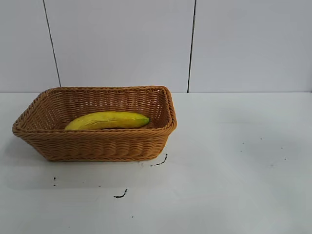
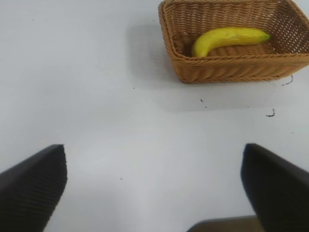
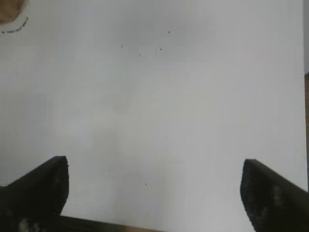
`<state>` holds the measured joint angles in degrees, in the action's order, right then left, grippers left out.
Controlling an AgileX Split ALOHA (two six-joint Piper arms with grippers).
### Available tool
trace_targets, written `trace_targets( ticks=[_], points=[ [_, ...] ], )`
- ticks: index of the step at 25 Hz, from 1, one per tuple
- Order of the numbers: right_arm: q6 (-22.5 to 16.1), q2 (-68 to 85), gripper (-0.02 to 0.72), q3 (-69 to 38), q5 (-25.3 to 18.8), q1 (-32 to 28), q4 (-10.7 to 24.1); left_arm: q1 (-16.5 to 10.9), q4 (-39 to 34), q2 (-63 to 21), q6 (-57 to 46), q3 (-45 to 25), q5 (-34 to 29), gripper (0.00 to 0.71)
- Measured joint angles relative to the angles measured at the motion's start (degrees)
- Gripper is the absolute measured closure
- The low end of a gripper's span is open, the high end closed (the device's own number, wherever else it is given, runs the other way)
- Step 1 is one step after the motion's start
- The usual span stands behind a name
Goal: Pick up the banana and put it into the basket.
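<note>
- The banana lies inside the basket, lengthwise on the basket floor, with its greenish tip toward the right end wall.
- The basket stands on the white worktop, toward the left edge and back from the front edge as the exterior view shows it.
- The left claw is spread wide and holds nothing; it hangs over bare worktop, well apart from the basket, which shows with the banana in it.
- The right claw is also spread wide and holds nothing; it hangs over bare worktop, and only a corner of the basket shows at the frame's edge.
- Neither arm appears in the exterior view, but only the left is at rest; the right is moving.
- Judgement: the placing step looks complete. The remaining good practice is to keep both claws high and away from the braided rim, so that no finger catches the wicker and shifts the basket.
- Surroundings: small black marks lie on the worktop just in front of the basket; a pale panelled wall stands behind.
- Nothing stands between either claw and the basket; no obstruction shows.
</note>
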<state>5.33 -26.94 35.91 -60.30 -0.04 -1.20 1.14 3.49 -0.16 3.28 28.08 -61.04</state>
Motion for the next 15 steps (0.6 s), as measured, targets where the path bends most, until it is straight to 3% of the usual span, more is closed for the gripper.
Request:
trace_targets(
  ticks=[5,15],
  points=[
    [-0.20,12.29,0.014,-7.10,0.92,0.00,0.06,0.00,0.00,0.00,0.00,0.00,0.00,0.015],
    [-1.74,22.12,0.010,-7.50,1.78,0.00,0.24,0.00,0.00,0.00,0.00,0.00,0.00,0.015]
  ],
)
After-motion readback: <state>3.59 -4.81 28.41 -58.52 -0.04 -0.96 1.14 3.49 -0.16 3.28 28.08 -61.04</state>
